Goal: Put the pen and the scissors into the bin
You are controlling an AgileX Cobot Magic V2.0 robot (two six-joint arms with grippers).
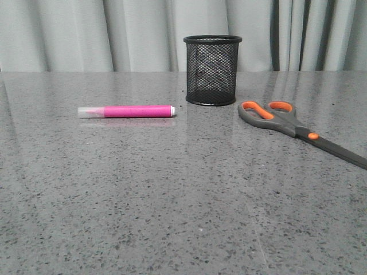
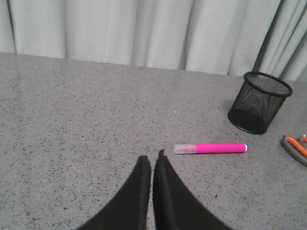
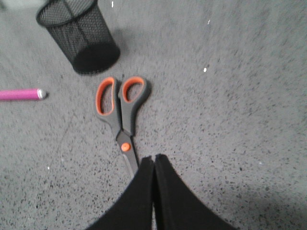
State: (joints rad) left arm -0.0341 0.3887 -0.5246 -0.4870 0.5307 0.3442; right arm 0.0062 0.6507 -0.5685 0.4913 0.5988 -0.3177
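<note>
While both my pincers [image 2: 152, 163] [image 3: 154, 163] sit pressed together, pen [image 1: 126, 111] and scissors [image 1: 292, 126] lie on the counter [image 1: 172, 200] flanking the upright bin [image 1: 212, 70].

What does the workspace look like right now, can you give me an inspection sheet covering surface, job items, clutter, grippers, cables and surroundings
Surface: grey speckled table, glossy.
Pen: pink pen lying flat, left of the bin, outside it.
Scissors: scissors lying flat and closed, right of the bin, handles toward it.
Bin: black mesh bin upright at the back centre; nothing seen inside.
Clutter: nothing seen.
Grippers: left gripper shut, holding nothing, short of the pen; right gripper shut, holding nothing, over the scissors' blades.
Cables: nothing seen.
Surroundings: pale curtain behind the table.
</note>
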